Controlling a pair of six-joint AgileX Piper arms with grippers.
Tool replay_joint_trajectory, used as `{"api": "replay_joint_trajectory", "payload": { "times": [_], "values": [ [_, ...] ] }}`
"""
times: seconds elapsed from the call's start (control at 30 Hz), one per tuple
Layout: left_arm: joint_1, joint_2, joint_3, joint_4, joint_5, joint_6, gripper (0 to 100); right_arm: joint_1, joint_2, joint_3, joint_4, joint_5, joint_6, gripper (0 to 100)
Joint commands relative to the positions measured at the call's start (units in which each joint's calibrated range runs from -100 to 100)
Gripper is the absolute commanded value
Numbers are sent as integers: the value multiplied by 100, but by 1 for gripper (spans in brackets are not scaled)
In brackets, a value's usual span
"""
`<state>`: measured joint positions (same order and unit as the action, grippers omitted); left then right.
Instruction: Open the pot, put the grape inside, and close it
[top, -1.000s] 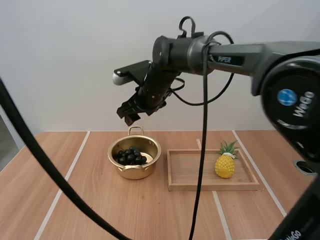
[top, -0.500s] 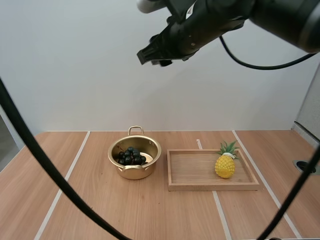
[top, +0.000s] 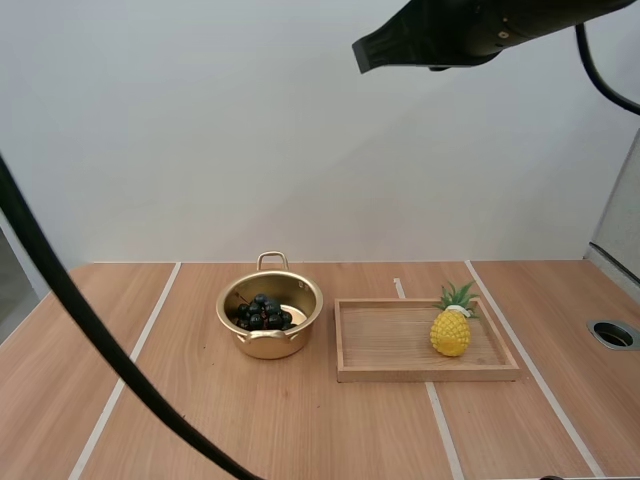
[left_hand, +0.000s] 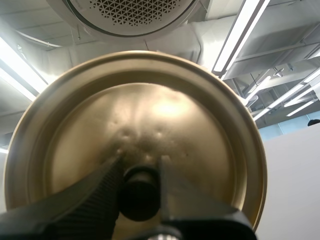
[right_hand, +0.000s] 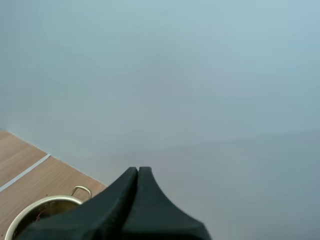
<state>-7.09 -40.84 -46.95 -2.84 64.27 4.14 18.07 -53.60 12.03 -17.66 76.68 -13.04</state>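
Left gripper (left_hand: 140, 167): clamped on lid (left_hand: 150, 110) knob (left_hand: 139, 195).
Right gripper (right_hand: 137, 172): closed, nothing held.
Closing: lid should be centred over pot (top: 270, 345), lowered level.

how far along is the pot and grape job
Done: the gold metal pot is open and the dark bunch of grapes lies inside it. In hand: the left gripper pinches the black knob of the round gold lid. Left: setting that lid on the pot. The right gripper is shut on nothing.
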Motion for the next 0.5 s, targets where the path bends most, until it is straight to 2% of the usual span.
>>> {"api": "replay_joint_trajectory", "payload": {
  "times": [0.0,0.13,0.4,0.47],
  "values": [
    [-20,62,-9,10,211,2,0,-121,-261,-22,-603,-91,539,0],
    [-20,188,-9,10,932,2,0,-219,-629,-22,-1188,-477,895,0],
    [-20,1035,3,22,3470,28,0,-222,-1088,-22,-1580,-593,895,0],
    [-20,1240,3,22,3573,147,0,-222,-1117,-42,-1682,-537,895,0]
  ]
}}
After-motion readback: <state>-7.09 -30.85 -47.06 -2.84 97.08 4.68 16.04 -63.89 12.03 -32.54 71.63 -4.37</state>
